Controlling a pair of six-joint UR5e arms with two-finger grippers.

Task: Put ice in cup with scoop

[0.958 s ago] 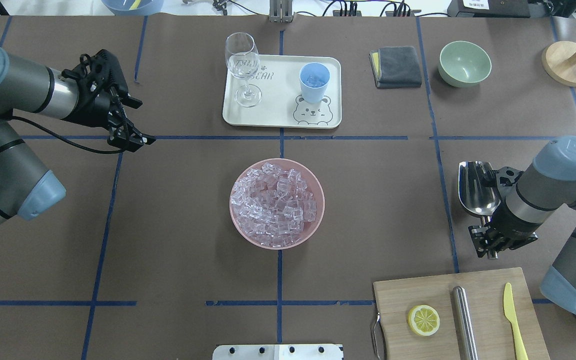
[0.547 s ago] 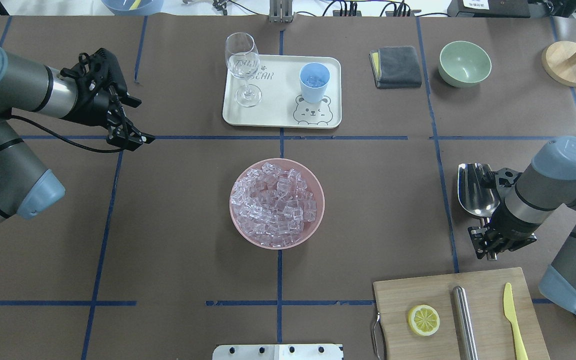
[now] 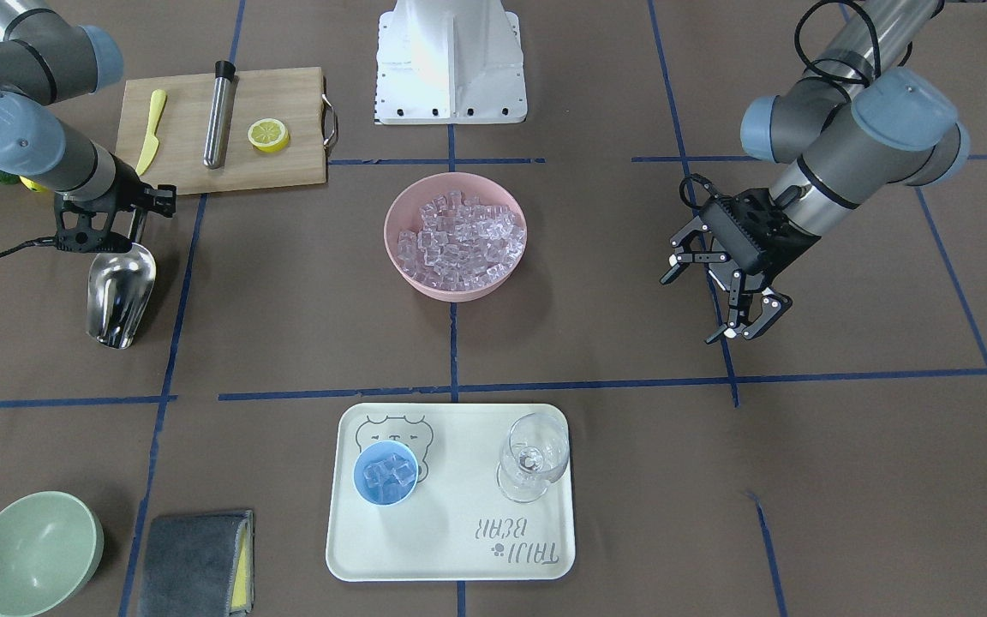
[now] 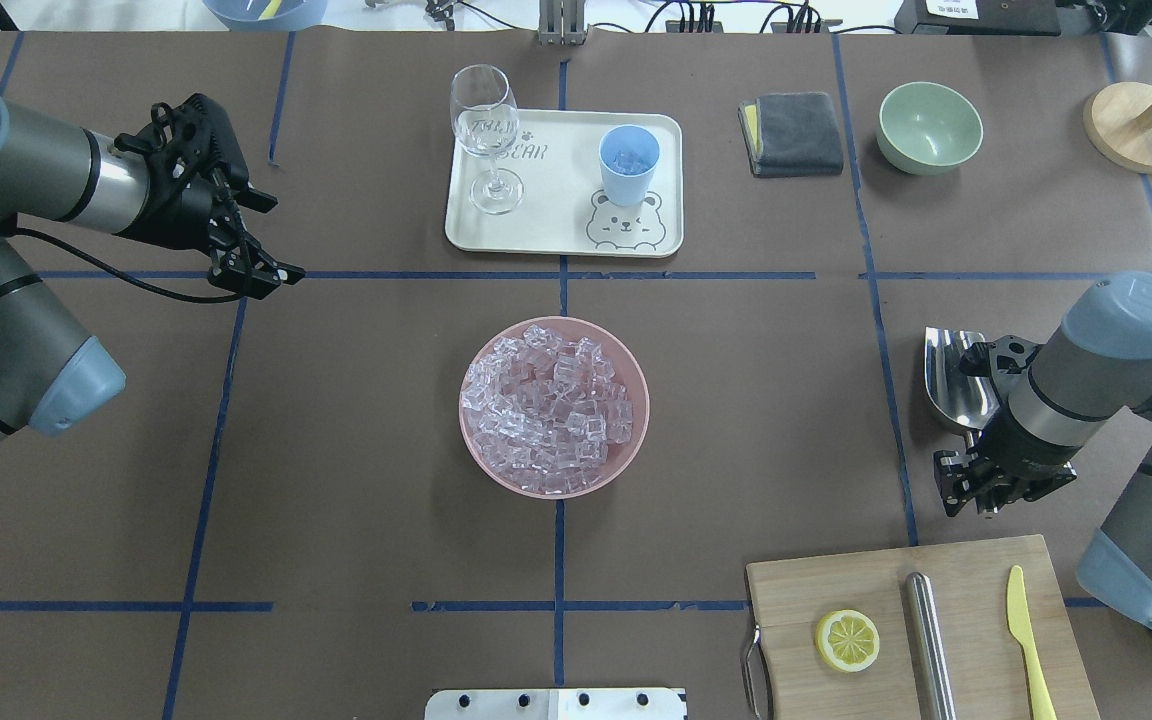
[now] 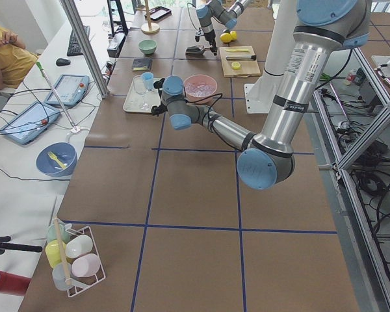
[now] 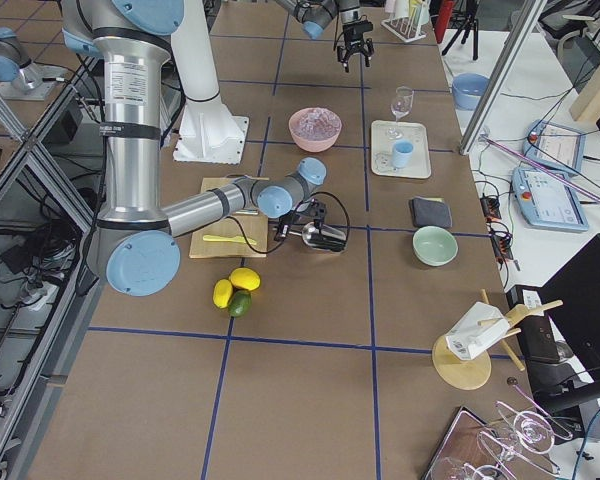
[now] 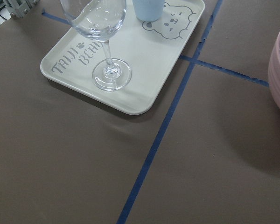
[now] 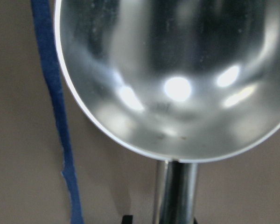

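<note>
1. Since half a second ago the scoop (image 4: 951,378) has rolled in the right tool (image 4: 978,482). From overhead its bowl showed a broad round face; now it looks narrower, with a straight far edge. The left tool (image 4: 279,238) has drifted slightly away from the robot.
2. The right tool is opening around the scoop's thin handle. The scoop's bowl sticks out ahead of the tool, away from the robot and low over the table (image 4: 736,400); I cannot tell whether it touches. Its shiny hollow fills the right wrist view.
3. Most of the ice (image 4: 551,405) is heaped in the pink bowl (image 4: 639,430), well off to the right tool's left, between the two tools.
4. A few cubes lie in the cup (image 4: 628,170), farther ahead and left of the right tool, upright on the tray (image 4: 546,230).
5. The left tool hangs spread wide, gripping nothing. The tray lies ahead and to its right, with the glass (image 4: 484,120) on the side nearer this tool.
6. Just behind the right tool, toward the robot, is a board (image 4: 816,585) with a lemon slice (image 4: 847,640), a cylinder (image 4: 929,640) and a knife (image 4: 1028,640).
7. Well ahead of the right tool sit a green bowl (image 4: 929,128) and a cloth (image 4: 791,130).
</note>
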